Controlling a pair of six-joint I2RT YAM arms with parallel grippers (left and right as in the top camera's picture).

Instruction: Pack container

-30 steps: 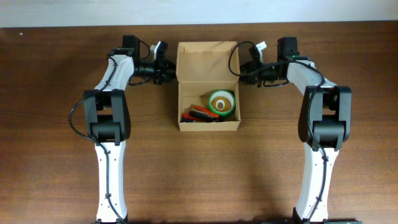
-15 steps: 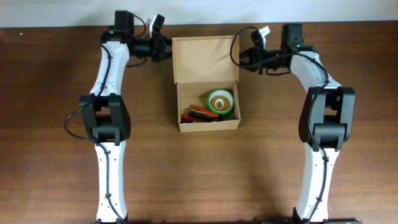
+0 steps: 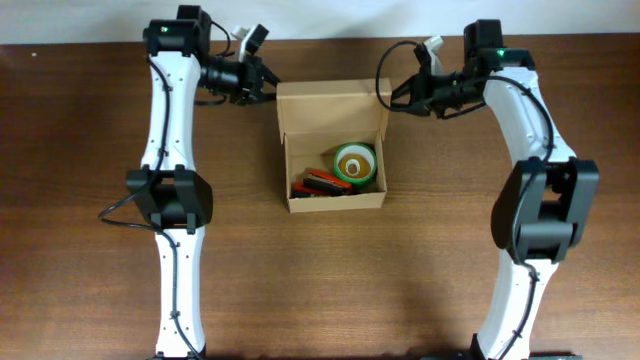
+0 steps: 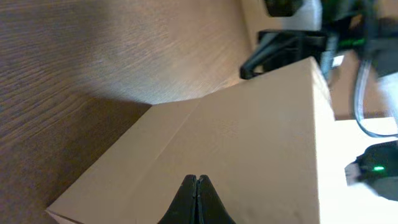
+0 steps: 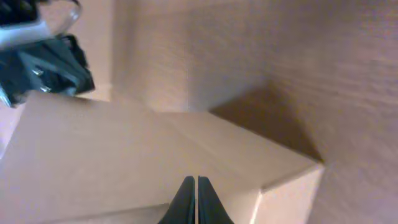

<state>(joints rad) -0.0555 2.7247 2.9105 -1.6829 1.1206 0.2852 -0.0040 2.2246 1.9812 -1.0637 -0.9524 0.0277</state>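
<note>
The container [image 3: 335, 201], a tan cardboard box, sits open at the table's middle with its flap lid [image 3: 331, 106] raised at the back. Inside lie a green tape roll [image 3: 355, 162] and red and black markers [image 3: 322, 184]. My left gripper [image 3: 268, 84] is shut at the lid's left back corner, and my right gripper [image 3: 392, 97] is shut at its right back corner. In the left wrist view the shut gripper [image 4: 197, 179] points at the lid's plain outer face [image 4: 249, 124]. The right wrist view shows the same: gripper [image 5: 192, 180] shut against the lid [image 5: 93, 149]. Neither holds anything.
Dark wooden table [image 3: 90, 250] all round the box. The white wall edge [image 3: 330, 20] runs along the back, just behind both arms. Each wrist camera catches the other arm beyond the lid: the right arm [image 4: 286, 43] and the left arm [image 5: 43, 62].
Both arms have swung up and toward the back of the table. The lid has been tipped up from lying flat behind the box and now looks shorter from above.
</note>
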